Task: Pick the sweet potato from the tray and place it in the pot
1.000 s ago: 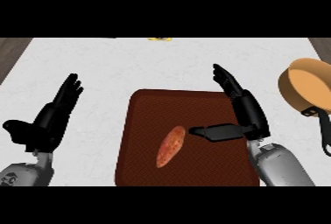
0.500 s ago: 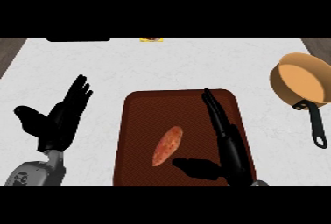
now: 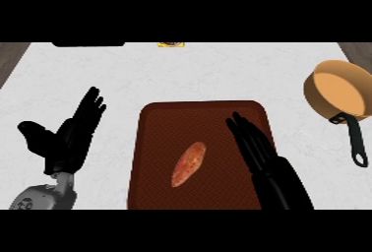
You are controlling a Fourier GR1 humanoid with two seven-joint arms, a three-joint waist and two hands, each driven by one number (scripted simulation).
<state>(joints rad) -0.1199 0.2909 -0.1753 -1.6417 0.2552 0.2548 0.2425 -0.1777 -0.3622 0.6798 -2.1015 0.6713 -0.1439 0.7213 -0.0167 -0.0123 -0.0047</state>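
Sweet potato [image 3: 189, 164] lies untouched mid-frame on tray [image 3: 156, 123]. Right hand [image 3: 265, 157] hovers beside it, fingers straight. Left hand [image 3: 69, 135] rests, fingers apart. Pot [image 3: 340, 88], upper right, w/ nothing in it; pick and place both left.

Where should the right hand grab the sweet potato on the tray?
Probably across its thick middle. The sweet potato lies flat on the tray, long axis tilted slightly, tapering at both ends. The right hand, open beside it, could come from the right and above, fingers closing across its narrow width.
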